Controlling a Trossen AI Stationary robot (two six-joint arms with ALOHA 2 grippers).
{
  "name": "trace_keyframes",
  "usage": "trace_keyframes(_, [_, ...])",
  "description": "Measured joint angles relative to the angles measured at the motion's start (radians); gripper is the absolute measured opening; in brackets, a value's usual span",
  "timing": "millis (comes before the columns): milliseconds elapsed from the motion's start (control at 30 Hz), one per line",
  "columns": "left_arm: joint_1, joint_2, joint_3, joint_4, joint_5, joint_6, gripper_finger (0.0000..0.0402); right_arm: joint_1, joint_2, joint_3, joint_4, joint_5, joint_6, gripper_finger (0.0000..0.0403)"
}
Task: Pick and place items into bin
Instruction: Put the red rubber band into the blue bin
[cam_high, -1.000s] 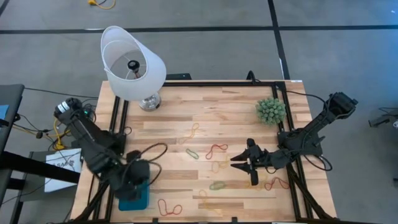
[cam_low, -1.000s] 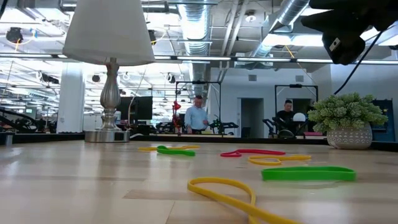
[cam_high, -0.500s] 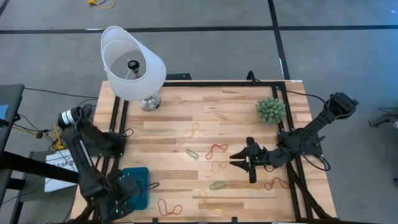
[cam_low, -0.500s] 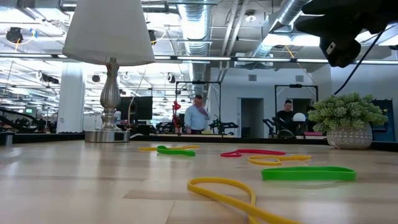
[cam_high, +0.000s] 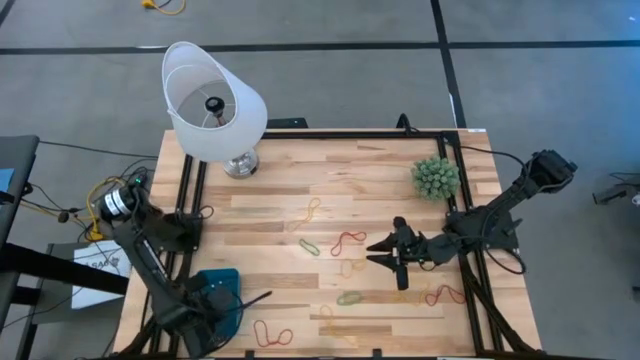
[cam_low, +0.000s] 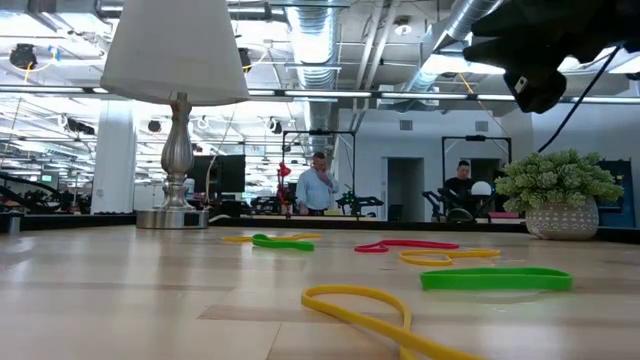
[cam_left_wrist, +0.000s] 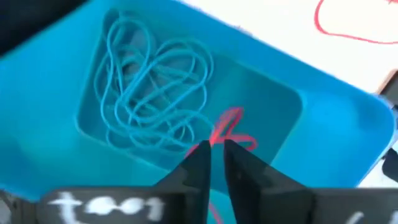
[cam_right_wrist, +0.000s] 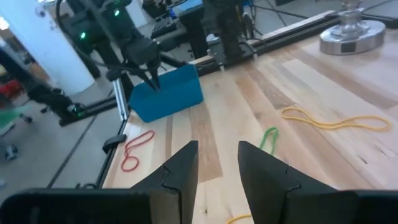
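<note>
Red band (cam_left_wrist: 229, 127) pinched by left gripper (cam_left_wrist: 214, 155) over the bin (cam_left_wrist: 348, 124) — release next; right gripper (cam_right_wrist: 217, 163) spread, hovering above table bands — descent needed.

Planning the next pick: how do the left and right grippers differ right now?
The left gripper hangs over the teal bin with its jaws nearly closed, pinching a red band; the right gripper hovers over mid-table with its jaws open and empty. The left sits above the grey-blue bands in the bin, the right near loose bands. Both have dark fingers.
</note>
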Motion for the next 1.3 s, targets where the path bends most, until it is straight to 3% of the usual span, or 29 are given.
trace_keyframes(167, [0.04, 0.0, 0.0, 0.0, 0.017, 0.083, 0.0085, -0.029, 0.09, 0.016, 0.03, -0.028, -0.084, 0.0107])
trace_keyframes(333, [0.065, 0.0, 0.0, 0.015, 0.024, 0.164, 0.0114, -0.056, 0.265, 0.123, 0.032, -0.091, -0.159, 0.0107])
trace_keyframes(600, [0.098, 0.0, 0.104, 0.087, -0.045, 0.33, 0.0102, -0.086, 0.42, 0.312, 0.004, -0.099, -0.275, 0.0107])
trace_keyframes(800, [0.098, -0.001, 0.169, 0.155, -0.261, 0.516, 0.0088, -0.089, 0.423, 0.372, -0.096, -0.099, -0.276, 0.0107])
trace_keyframes(967, [0.117, 0.031, 0.133, 0.296, -0.313, 0.593, 0.0087, -0.09, 0.423, 0.376, -0.099, -0.099, -0.275, 0.0107])
trace_keyframes(1100, [0.128, 0.126, 0.113, 0.469, -0.304, 0.617, 0.0087, -0.089, 0.423, 0.376, -0.098, -0.099, -0.275, 0.0107])
trace_keyframes(1300, [0.122, 0.274, 0.111, 0.68, -0.17, 0.653, 0.0087, -0.089, 0.423, 0.376, -0.096, -0.099, -0.273, 0.0107])
